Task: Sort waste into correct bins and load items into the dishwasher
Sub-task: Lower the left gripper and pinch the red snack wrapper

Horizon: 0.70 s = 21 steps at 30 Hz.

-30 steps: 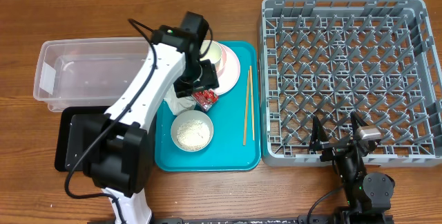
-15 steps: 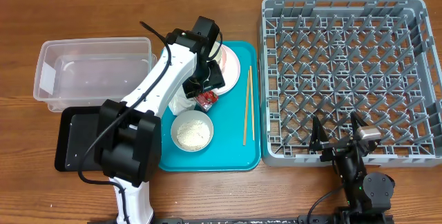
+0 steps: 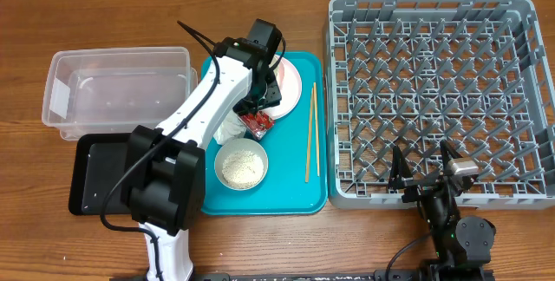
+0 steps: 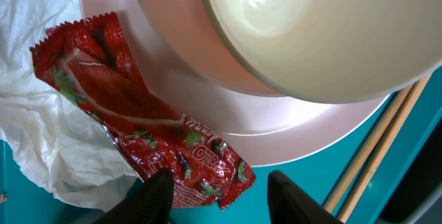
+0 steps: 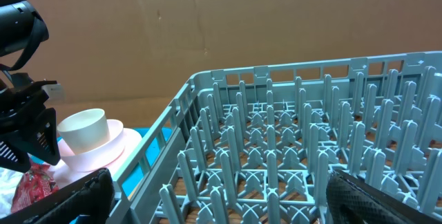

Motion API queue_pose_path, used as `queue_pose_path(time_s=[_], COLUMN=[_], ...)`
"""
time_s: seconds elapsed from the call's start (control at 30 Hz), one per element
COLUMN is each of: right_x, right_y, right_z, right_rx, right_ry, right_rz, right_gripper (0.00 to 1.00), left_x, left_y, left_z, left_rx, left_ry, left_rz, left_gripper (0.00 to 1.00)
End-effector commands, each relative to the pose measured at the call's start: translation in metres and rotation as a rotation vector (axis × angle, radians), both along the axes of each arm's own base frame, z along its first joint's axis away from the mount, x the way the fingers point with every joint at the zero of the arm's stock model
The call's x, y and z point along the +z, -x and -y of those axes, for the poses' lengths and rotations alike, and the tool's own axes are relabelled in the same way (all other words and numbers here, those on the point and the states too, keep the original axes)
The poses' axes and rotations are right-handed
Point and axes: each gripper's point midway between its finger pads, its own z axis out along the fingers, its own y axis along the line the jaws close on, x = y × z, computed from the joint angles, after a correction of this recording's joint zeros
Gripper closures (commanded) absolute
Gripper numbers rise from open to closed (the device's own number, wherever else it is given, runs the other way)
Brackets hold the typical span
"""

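My left gripper (image 4: 221, 200) is open and low over the teal tray (image 3: 295, 190). Its left finger is over the end of the red foil wrapper (image 4: 138, 127), its right finger over bare tray. The wrapper lies on the white napkin (image 4: 38, 134) and against the pink plate (image 4: 290, 131), which carries the cream cup (image 4: 311, 37). The two chopsticks (image 3: 310, 133) lie right of the plate. A pale bowl of rice (image 3: 241, 165) sits in front. In the overhead view the left gripper (image 3: 263, 99) hides most of the cup. My right gripper (image 5: 221, 203) is open and empty at the front edge of the grey dish rack (image 3: 442, 99).
The clear tub (image 3: 117, 86) stands left of the teal tray, and the black tray (image 3: 91, 173) lies in front of it. The left arm stretches diagonally across the tray's left side. The rack (image 5: 311, 148) holds only its pegs.
My left gripper has shifted slightly back. The right arm has not moved.
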Motion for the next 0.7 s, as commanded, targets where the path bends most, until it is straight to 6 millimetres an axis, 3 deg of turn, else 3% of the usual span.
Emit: queue_pose_path(time_s=[0.0,0.37,0.67], right_x=[-0.002,-0.002,-0.002], right_y=[0.000,0.000,0.000], right_z=[0.001,0.001,0.001], right_rx=[-0.008,-0.008,-0.008], right_ry=[-0.003,-0.003,-0.003], right_rz=[0.005,0.005,0.005], right_gripper=[0.00,0.00,0.00], left_x=[-0.008,-0.017,-0.030], left_y=[0.001,0.015,0.016], left_z=[-0.005,-0.025,-0.026], left_rx=[-0.004,0.158,0.168], left_ry=[-0.042,-0.147,-0.147], left_rz=[-0.010,-0.032,-0.022], left_gripper=[0.53,0.52,0.47])
